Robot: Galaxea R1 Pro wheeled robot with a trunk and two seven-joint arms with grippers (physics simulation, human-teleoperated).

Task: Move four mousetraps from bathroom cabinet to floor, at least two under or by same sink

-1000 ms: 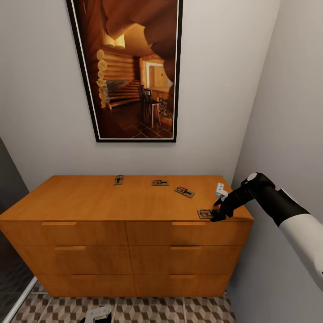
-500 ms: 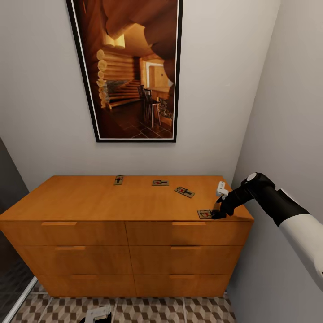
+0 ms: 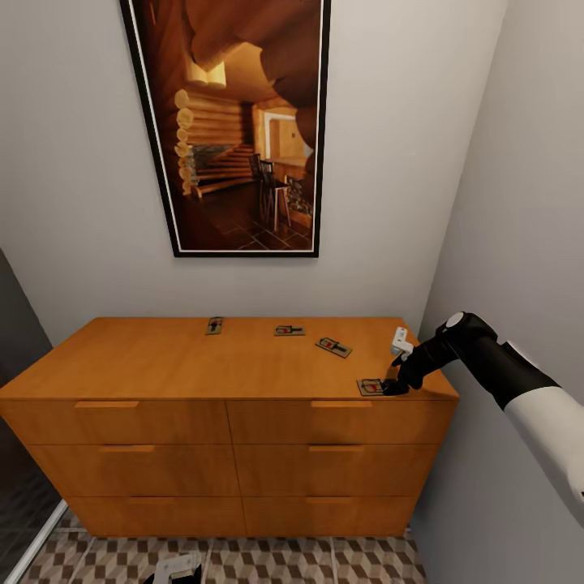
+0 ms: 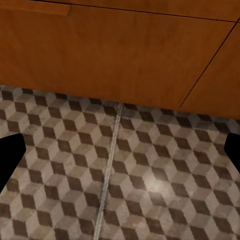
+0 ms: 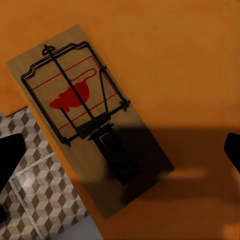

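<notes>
One mousetrap [image 5: 90, 135] lies along the cabinet [image 5: 190, 60] edge.

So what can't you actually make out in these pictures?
- Right gripper, head view: its own dark body hides whether the fingertips touch the nearest mousetrap.
- Three far mousetraps, head view: too small for detail.
- Cabinet drawers: fronts hide any contents.
- Left gripper, left wrist view: fingers cut off by the edges.
</notes>
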